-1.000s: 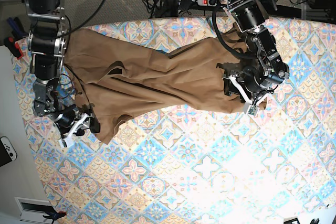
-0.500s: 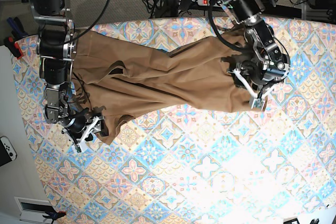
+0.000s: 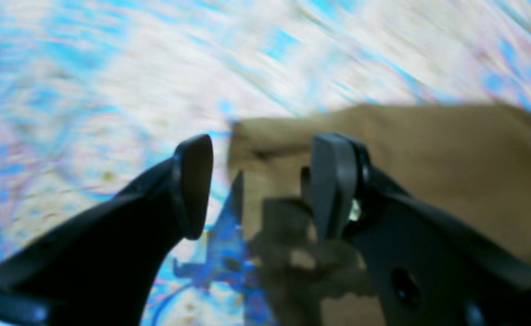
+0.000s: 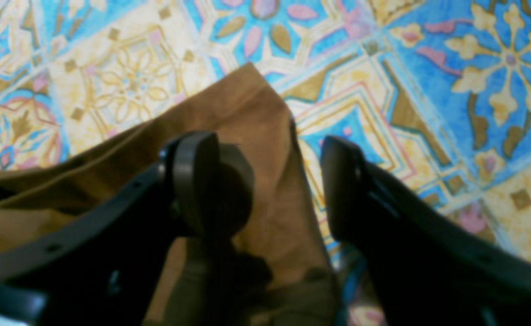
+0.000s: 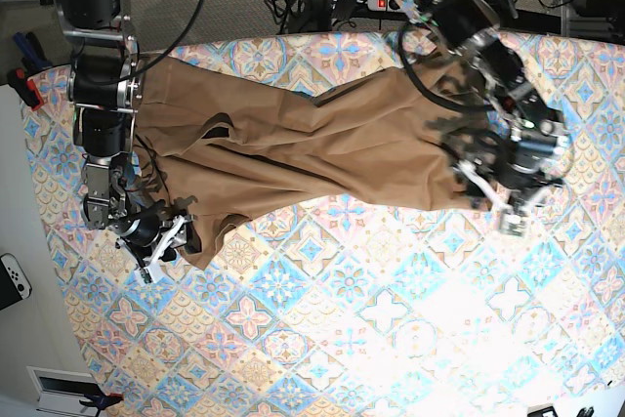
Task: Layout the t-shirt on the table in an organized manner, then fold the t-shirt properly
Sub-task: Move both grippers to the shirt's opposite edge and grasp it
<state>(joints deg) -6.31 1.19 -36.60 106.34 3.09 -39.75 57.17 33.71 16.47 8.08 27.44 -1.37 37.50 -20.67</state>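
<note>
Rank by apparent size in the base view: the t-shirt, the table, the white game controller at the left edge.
1. table
2. t-shirt
3. white game controller, partly cut off by the frame edge but clearly smallest.

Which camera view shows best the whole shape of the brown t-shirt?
The base view: the t-shirt lies crumpled diagonally across the table. The right wrist view shows only one corner; the left wrist view, a blurred edge.

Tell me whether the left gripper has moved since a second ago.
Yes. In the base view the left gripper has shifted toward the right and slightly down along the t-shirt, nearer the table's right edge.
</note>
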